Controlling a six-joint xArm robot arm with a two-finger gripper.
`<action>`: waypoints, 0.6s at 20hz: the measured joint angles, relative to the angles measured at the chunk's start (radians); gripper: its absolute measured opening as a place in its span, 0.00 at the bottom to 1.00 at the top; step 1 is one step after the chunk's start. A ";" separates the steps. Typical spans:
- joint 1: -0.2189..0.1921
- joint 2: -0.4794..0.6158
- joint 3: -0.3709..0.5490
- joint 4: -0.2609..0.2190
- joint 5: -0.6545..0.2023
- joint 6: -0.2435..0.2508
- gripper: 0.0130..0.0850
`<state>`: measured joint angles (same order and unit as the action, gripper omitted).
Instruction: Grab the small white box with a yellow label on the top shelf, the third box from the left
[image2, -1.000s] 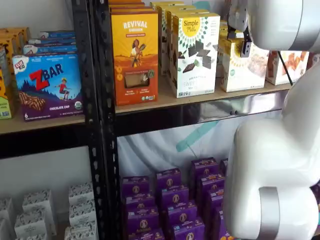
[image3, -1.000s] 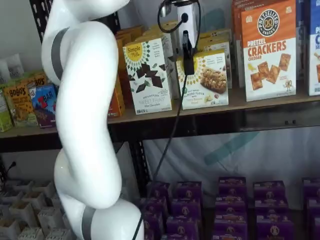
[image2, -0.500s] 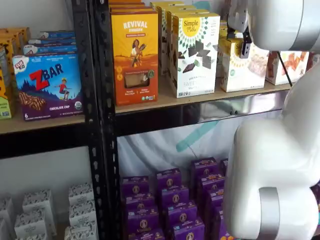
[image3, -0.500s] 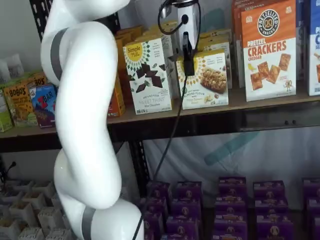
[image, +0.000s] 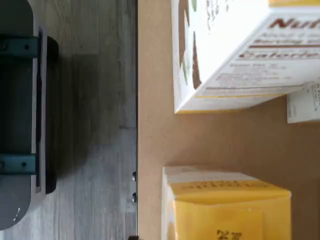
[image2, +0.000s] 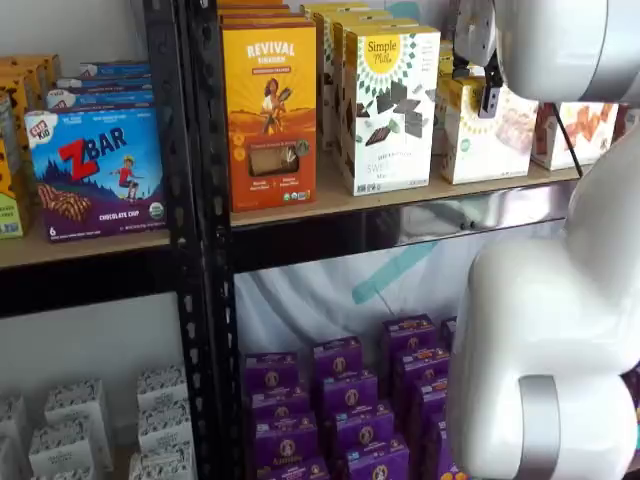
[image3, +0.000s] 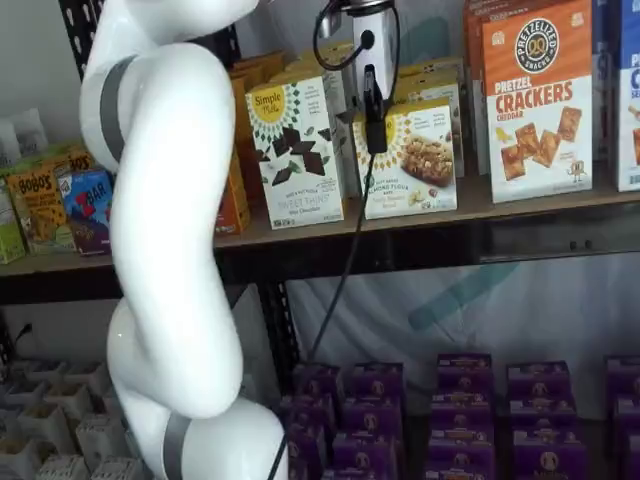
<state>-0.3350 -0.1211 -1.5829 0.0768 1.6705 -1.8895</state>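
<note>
The small white box stands on the top shelf, to the right of a taller white Simple Mills box. It also shows in a shelf view with its yellow round label and pale baked-goods picture. My gripper hangs at the box's upper front edge. In a shelf view the gripper shows as a single black finger over the box's left front, so no gap can be judged. The wrist view shows a yellow-topped carton, apparently this box, on the tan board.
An orange Revival box stands left of the taller box, and an orange-and-white pretzel crackers box stands to the right. A cable hangs down from the gripper. My white arm fills the foreground. Purple boxes sit below.
The gripper has stayed still in front of the small white box. The boxes have not moved.
</note>
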 joint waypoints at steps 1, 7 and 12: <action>0.000 -0.001 0.001 -0.001 0.000 0.000 1.00; -0.002 -0.006 0.010 -0.006 -0.006 -0.003 1.00; -0.006 -0.006 0.013 -0.005 -0.011 -0.007 1.00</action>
<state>-0.3412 -0.1276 -1.5699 0.0722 1.6598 -1.8968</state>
